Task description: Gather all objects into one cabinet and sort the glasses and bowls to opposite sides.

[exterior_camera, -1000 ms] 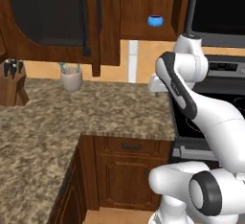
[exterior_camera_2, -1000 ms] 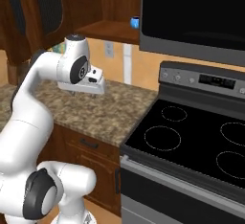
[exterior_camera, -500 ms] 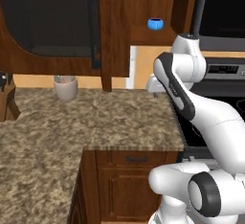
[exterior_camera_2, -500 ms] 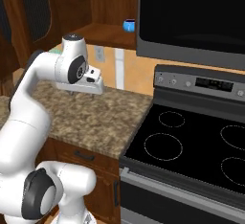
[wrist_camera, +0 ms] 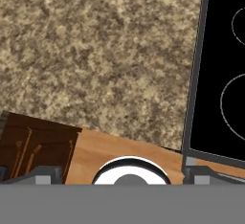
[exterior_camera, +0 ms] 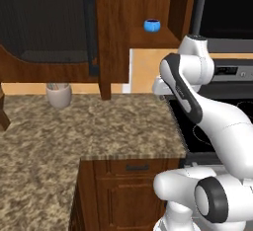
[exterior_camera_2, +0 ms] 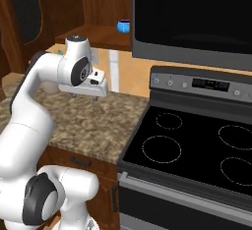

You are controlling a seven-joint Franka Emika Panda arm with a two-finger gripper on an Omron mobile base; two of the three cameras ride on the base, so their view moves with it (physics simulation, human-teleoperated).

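Note:
A round blue cup [exterior_camera: 152, 25], one of the glasses, stands alone on the open shelf of the dark wooden cabinet [exterior_camera: 114, 37]; the right base view has the cup [exterior_camera_2: 124, 26] at the shelf's right end. The cabinet's dark-panelled door [exterior_camera: 44, 18] hangs open to the left, with its long black handle [exterior_camera: 92, 27]. My gripper [exterior_camera_2: 87, 95] hovers over the granite counter [exterior_camera: 99, 126], well below the cup and pointing down. In the hand view the gripper [wrist_camera: 124, 175] is open, its tips far apart with nothing between them. The bowls are out of view.
A beige utensil crock [exterior_camera: 59, 95] sits at the back of the counter under the open door. A black stove [exterior_camera_2: 187, 145] adjoins the counter's right end, with a microwave [exterior_camera_2: 192, 13] above it. The counter turns a corner toward me on the left.
Both base views have shifted, so the base has driven: the stove sits closer and the crock lower in the picture. The arm keeps its pose and the gripper stays open.

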